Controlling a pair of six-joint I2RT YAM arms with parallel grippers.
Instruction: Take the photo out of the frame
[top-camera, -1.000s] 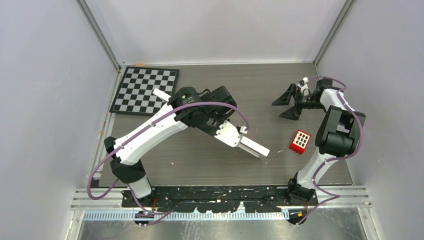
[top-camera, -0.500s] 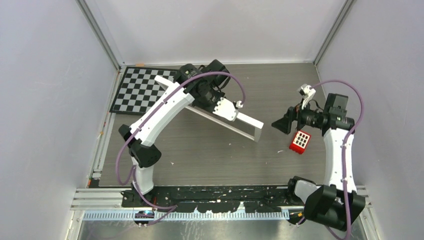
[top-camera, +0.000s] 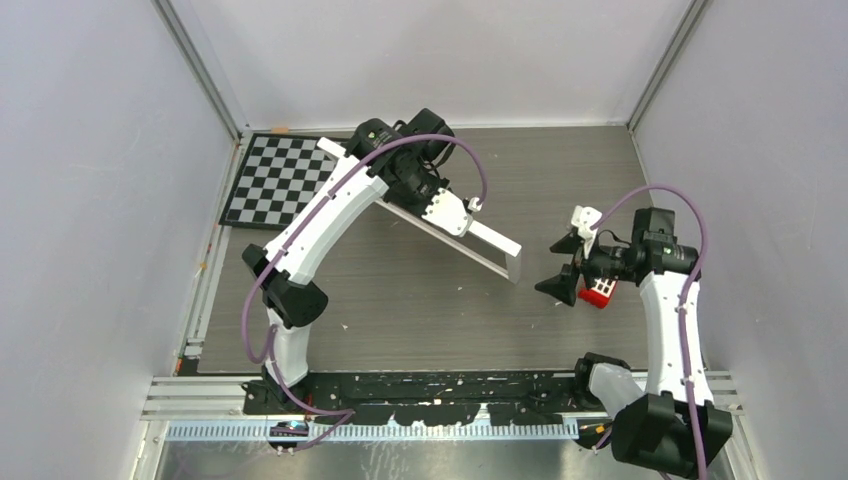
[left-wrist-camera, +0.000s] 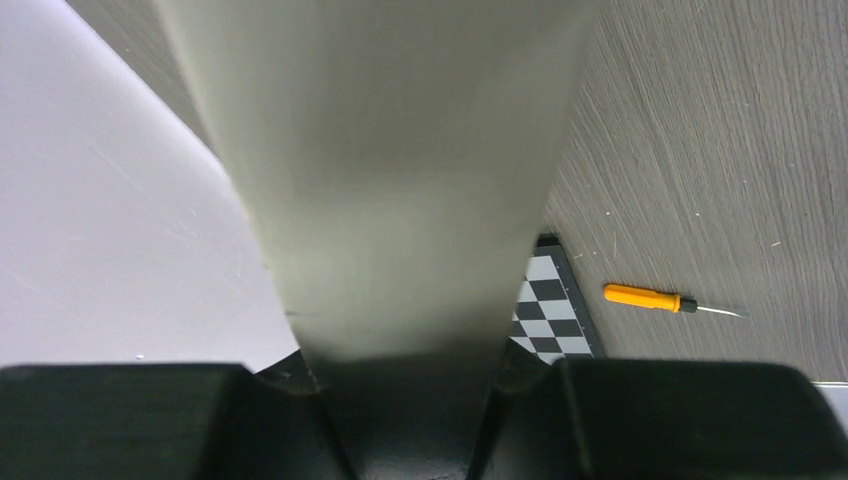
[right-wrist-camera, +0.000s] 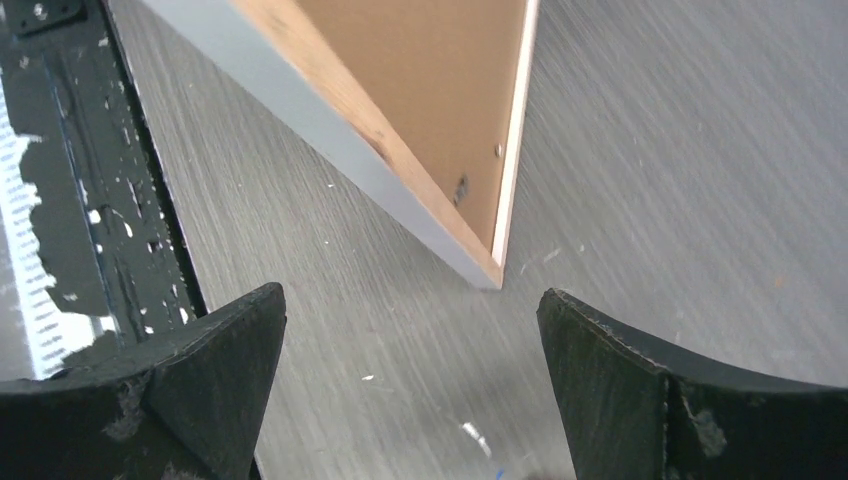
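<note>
As left gripper (left-wrist-camera: 400, 400) clamps frame (right-wrist-camera: 440, 110) — right gripper (right-wrist-camera: 410, 390) gapes nearby.

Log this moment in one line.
left claw: shut on frame | frame: tilted, brown back toward right claw | right claw: open, empty, facing frame corner

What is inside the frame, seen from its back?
A brown back panel fills the frame inside its pale wood rim. No photo shows; anything behind the panel is covered.
</note>
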